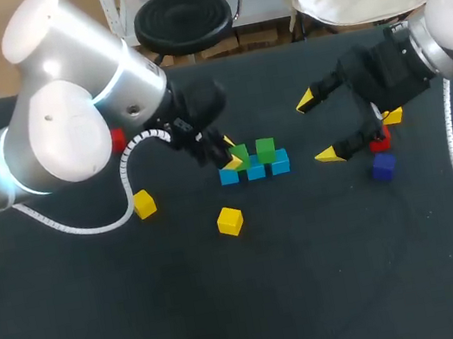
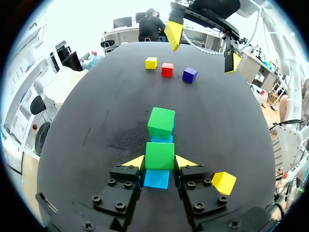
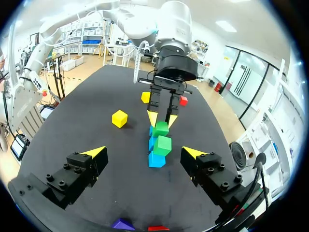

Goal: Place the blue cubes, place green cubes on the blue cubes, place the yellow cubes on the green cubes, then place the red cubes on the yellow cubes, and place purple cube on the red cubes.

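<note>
Green cube [image 2: 159, 155] atop blue cube [image 2: 157, 179] | left fingers [image 2: 135, 162] grasping it | right fingers [image 3: 94, 152] spread wide, empty

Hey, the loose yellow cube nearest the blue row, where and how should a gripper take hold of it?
Take the yellow cube by two opposite side faces, coming straight down. It lies flat on the table, nothing touching it, but turned askew to the blue row, so the grasp should probably be rotated to meet its faces squarely.
</note>
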